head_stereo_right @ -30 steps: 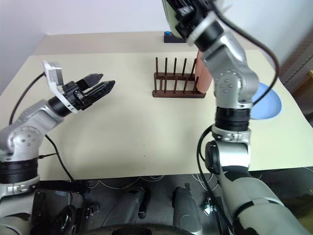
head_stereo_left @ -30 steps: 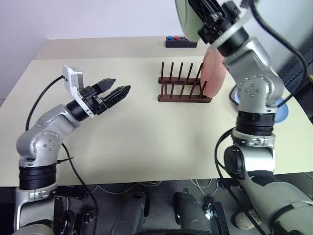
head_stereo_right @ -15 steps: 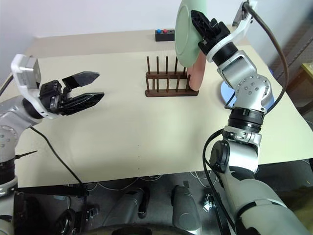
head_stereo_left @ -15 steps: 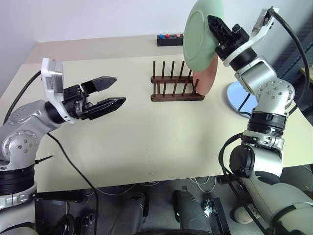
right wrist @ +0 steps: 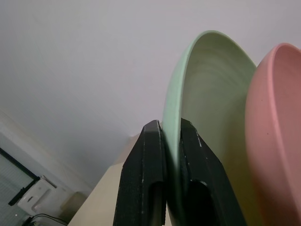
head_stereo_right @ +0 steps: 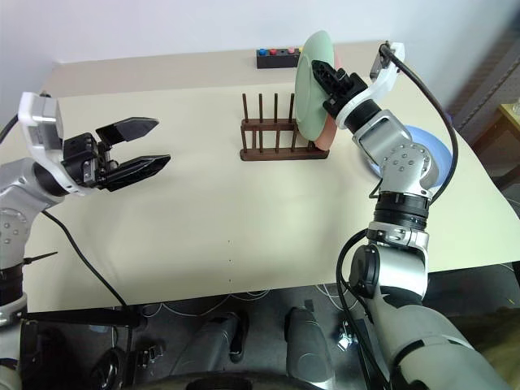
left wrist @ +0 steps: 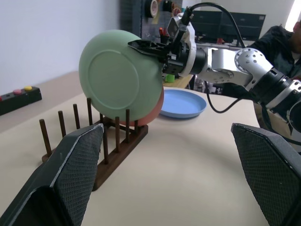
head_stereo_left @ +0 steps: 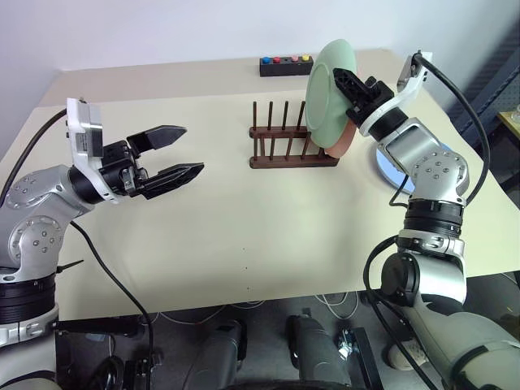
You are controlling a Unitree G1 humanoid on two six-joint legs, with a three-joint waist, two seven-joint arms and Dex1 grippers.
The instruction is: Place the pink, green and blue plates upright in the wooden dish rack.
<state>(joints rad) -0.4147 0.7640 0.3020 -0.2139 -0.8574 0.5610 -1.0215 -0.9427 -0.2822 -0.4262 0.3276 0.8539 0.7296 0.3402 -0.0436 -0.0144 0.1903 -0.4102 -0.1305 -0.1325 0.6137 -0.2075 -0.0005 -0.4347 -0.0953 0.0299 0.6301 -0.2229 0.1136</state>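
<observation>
Right gripper fingers clamp round mint green plate rim, upper right, above dark wooden rack; left gripper fingers wide.

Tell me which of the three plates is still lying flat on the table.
The light blue plate, lying flat beyond the wooden rack. The pink plate stands upright in the rack's end slot, and the green plate is held on edge in the right gripper, jaws shut on its rim.
</observation>
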